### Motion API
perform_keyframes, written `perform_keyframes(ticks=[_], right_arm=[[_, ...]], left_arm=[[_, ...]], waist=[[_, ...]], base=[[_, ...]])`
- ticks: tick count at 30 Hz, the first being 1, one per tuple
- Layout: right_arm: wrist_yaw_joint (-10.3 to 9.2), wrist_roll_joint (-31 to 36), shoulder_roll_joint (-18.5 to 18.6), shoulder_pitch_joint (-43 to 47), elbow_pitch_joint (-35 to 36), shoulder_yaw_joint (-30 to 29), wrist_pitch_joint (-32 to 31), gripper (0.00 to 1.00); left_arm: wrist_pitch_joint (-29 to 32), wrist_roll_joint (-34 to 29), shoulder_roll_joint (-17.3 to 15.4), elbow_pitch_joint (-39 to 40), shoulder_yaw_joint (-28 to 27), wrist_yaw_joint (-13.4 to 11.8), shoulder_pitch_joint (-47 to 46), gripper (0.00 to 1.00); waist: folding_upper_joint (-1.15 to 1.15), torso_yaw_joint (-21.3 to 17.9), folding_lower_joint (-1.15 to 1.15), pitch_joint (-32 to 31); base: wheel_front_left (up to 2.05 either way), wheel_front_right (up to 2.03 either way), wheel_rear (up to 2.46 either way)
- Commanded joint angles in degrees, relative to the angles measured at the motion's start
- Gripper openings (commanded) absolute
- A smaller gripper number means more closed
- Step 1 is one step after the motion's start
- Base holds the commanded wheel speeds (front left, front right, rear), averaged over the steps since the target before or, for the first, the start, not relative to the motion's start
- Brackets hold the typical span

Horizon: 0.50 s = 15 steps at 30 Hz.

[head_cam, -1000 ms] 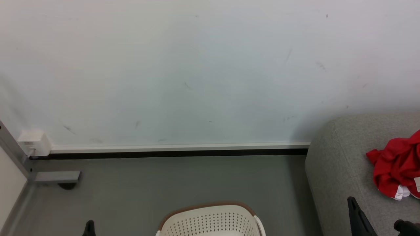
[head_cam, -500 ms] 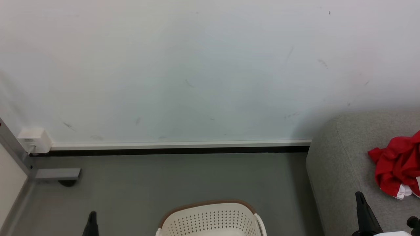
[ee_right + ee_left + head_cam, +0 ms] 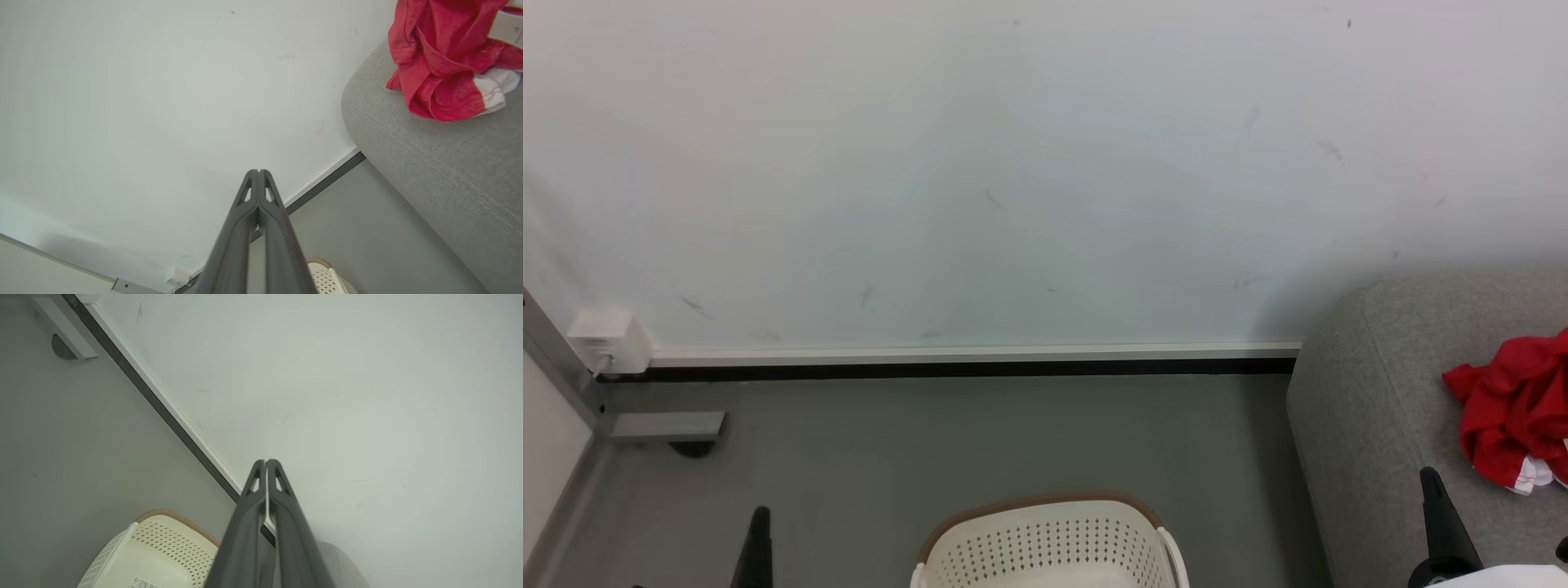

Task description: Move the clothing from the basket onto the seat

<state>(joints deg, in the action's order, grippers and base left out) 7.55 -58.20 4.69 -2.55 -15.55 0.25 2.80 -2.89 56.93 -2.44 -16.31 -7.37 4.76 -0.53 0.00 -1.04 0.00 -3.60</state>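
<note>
Crumpled red clothing (image 3: 1515, 412) with a white-striped edge lies on the light-grey seat (image 3: 1372, 384) at the right; the right wrist view shows the clothing (image 3: 441, 61) on the seat (image 3: 441, 163) with a small white label. The cream basket (image 3: 1045, 543) with a brown rim stands on the floor at bottom centre, and the part of the basket (image 3: 163, 555) interior that shows holds no fabric. My left gripper (image 3: 266, 462) is shut with nothing in it, its tip (image 3: 760, 516) low at the left. My right gripper (image 3: 258, 172) is shut and holds nothing, its tip (image 3: 1427, 475) over the seat's front.
A pale wall with a white baseboard (image 3: 972, 355) runs behind the grey floor (image 3: 931, 441). A white socket box (image 3: 605, 339) and a grey metal frame foot (image 3: 666, 426) sit at the far left.
The head view has shifted, so the wall, basket and seat sit slightly higher. Both gripper tips have risen further into view. The red clothing stays on the seat.
</note>
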Motion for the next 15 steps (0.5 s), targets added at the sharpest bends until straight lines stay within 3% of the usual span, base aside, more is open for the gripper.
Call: perform_keyframes(ticks=[1,15], right_arm=[[-0.04,-1.5,0.0,-1.6,0.8,-0.5,-0.4,0.0],[-0.06,-9.6,-0.4,-2.4,0.9,-2.1,-2.7,0.0]], left_arm=[[0.4,1.5,-0.5,0.8,-0.1,0.3,-1.4,0.0],[2.7,9.9,-0.5,1.1,0.1,1.0,-2.7,0.0]], waist=[[0.0,0.0,0.0,0.0],[0.0,0.2,0.0,0.7]], base=[[0.0,0.0,0.0],[0.0,0.0,0.0]])
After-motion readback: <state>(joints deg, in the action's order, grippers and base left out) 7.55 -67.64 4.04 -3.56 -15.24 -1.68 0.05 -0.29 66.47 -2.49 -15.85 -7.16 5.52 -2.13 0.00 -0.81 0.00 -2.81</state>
